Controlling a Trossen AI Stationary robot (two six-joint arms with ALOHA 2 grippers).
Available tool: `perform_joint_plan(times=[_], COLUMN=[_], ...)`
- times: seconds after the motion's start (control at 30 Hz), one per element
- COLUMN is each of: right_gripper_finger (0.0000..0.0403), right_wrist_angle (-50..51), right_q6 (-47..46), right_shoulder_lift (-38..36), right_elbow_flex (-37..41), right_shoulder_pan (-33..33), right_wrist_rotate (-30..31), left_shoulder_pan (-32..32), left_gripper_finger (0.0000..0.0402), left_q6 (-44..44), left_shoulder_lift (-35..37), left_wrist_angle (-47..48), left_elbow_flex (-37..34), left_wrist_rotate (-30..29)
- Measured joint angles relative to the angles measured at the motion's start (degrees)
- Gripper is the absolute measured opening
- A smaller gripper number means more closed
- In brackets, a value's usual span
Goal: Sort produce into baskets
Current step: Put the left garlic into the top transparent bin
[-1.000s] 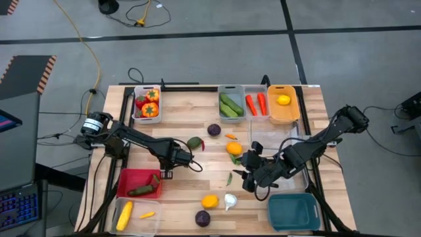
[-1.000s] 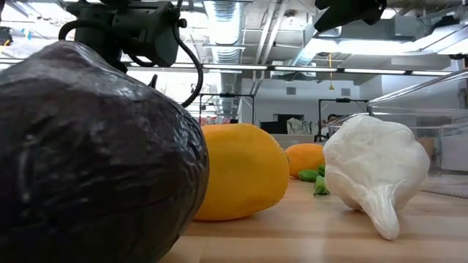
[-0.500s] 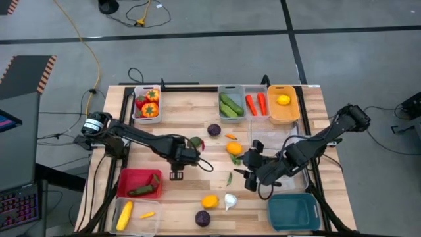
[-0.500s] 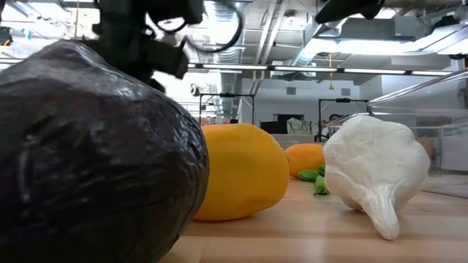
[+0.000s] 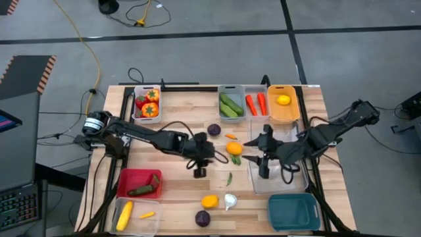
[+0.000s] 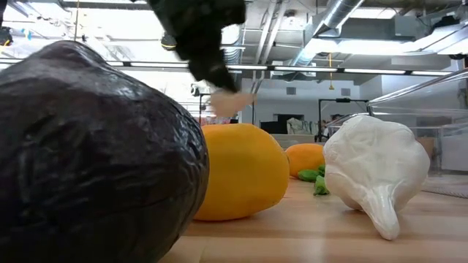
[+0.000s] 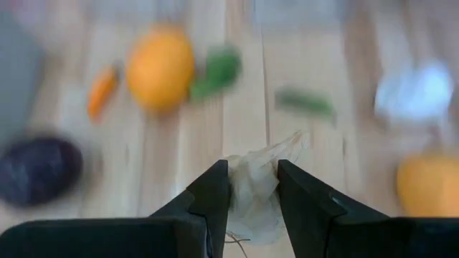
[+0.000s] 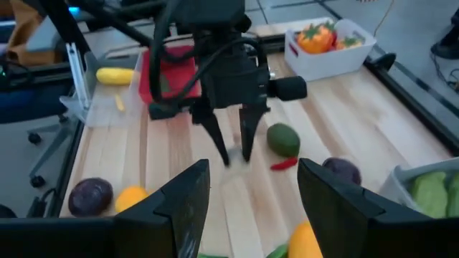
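From above, the sort looks roughly half done. The white basket (image 5: 147,104) at the far left corner of the wooden table (image 5: 177,115) holds red and orange peppers; along the same far edge the grey basket (image 5: 231,103) has cucumbers, its neighbour holds carrots (image 5: 256,103), and the orange basket (image 5: 283,103) a lemon. The red basket (image 5: 139,184) near the front has two dark pieces, and a corn cob (image 5: 124,214) lies in a clear bin beside it. The teal basket (image 5: 293,210) holds nothing. Left loose around the table's middle: an orange fruit (image 5: 234,147), two purple rounds (image 5: 214,130), a garlic bulb (image 5: 229,200), a second orange fruit (image 5: 210,201), small green and red bits.

The left gripper (image 5: 199,166) hovers just beside that middle fruit; the right gripper (image 5: 264,163) hangs over a clear bin (image 5: 276,184) on the fruit's other side, jaws parted and empty.

At table height, a purple round (image 6: 95,161) fills the foreground, garlic (image 6: 376,172) to one side; beyond, ceiling ducts and strip lights.

The left wrist view shows the left gripper's fingers (image 7: 215,197) pinching a small pale, papery scrap (image 7: 259,183); I can't tell what it is.

The right wrist view looks past spread fingers (image 8: 185,208) at the left gripper, a green fruit (image 8: 282,139) and a red sliver near it. The floor is grey, with cables.
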State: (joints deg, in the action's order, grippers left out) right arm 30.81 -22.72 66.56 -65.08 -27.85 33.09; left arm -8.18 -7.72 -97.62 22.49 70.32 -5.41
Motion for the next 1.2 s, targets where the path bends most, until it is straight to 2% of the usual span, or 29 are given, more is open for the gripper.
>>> perform_joint_plan(times=[0.23, 0.47, 0.67, 0.8, 1.0, 1.2], right_gripper_finger=[0.0239, 0.0239, 0.0239, 0.0239, 0.0239, 0.0239], right_wrist_angle=[0.0, -2.0, -8.2, -13.1, -17.0, -16.5], right_q6=[0.8, 0.7, 3.4, 9.5, 13.9, 14.2], right_shoulder_lift=[-2.7, -2.8, -2.9, -2.9, -2.9, -2.9], right_elbow_flex=[0.0, 0.0, 0.0, 0.0, 0.0, 0.0], right_shoulder_pan=[3.0, 5.7, 7.0, 7.0, 7.0, 7.0], right_wrist_rotate=[0.0, 0.0, 0.0, 0.0, -0.2, -0.2], left_shoulder_pan=[2.8, 6.0, 8.4, 9.3, 10.8, 11.4], left_gripper_finger=[0.0100, 0.0100, 0.0100, 0.0100, 0.0100, 0.0100], left_q6=[4.9, 6.9, 5.8, 5.9, 5.5, 5.0], left_shoulder_lift=[0.0, 0.0, -2.1, -7.4, -16.7, -25.7], left_wrist_angle=[-20.7, -31.7, -40.8, -50.6, -68.8, -71.9], left_elbow_flex=[0.0, 0.0, 0.1, 0.2, 0.6, 7.8], left_wrist_rotate=[-3.5, -5.4, -5.6, -5.6, -5.5, -4.9])
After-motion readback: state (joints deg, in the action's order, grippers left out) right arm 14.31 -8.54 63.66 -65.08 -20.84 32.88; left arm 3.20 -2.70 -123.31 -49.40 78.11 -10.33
